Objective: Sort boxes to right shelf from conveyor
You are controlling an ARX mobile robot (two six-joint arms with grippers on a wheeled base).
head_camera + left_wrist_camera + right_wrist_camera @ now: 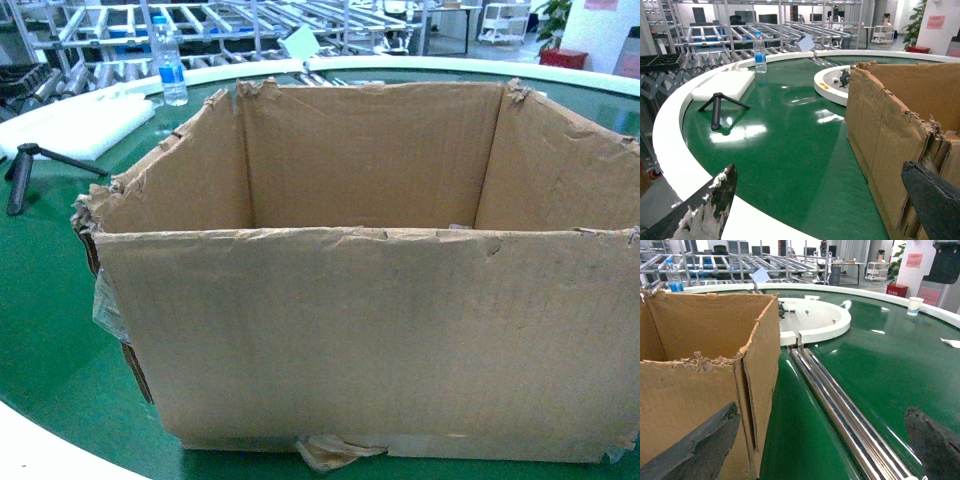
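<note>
A large brown cardboard box [370, 330] with ragged top edges and peeling tape at its bottom seam stands open-topped on the dark-green conveyor [40, 300], filling the head view. Neither gripper shows there. My left gripper [820, 205] is open over the belt at the box's [885, 130] left side, and its right finger [935, 200] is by the torn near corner. On the box's [690, 390] right side my right gripper [820, 440] is open, its left finger [700, 450] in front of the wall. The steel shelf [250, 25] stands beyond the belt.
On the far left of the belt are a water bottle [171, 62], a white foam slab [80, 125] and a black tripod [25, 170]. Steel rollers [840, 410] cross the belt right of the box. A white hub [815, 320] and a paper cup [914, 305] lie beyond.
</note>
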